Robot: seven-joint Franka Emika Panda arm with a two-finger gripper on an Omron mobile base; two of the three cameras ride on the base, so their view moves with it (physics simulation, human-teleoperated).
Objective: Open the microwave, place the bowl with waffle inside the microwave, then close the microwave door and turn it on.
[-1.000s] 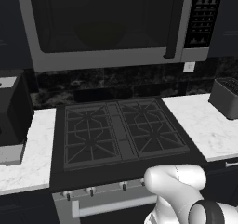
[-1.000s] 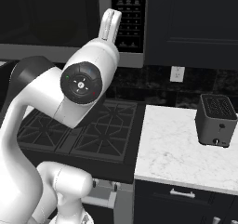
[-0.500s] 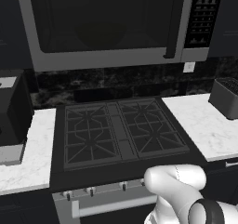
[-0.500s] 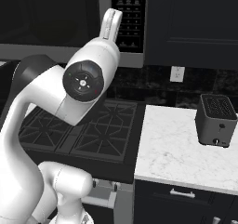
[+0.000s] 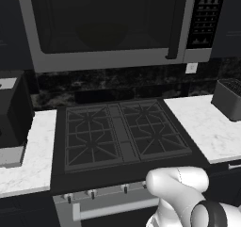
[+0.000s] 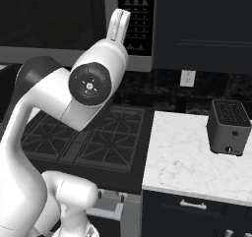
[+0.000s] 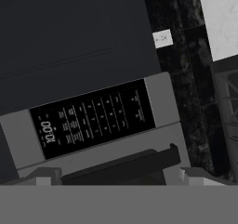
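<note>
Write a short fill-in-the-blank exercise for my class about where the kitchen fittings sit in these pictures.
1. The large grey-framed microwave hangs directly above the black gas ____.
2. The microwave's dark glass door is ____.
3. The small black toaster stands on the white marble ____.
4. The black button panel shows the digits ____.

Missing words: stove; closed; counter; 10:00

Microwave (image 7: 162, 102), grey frame, rolled sideways; black button panel (image 7: 93, 118), display reading 10:00. Dark door handle (image 7: 125, 165) just below the panel. White wall outlet (image 7: 161, 38) on dark backsplash; marble counter (image 7: 223, 18) at top right.
</note>
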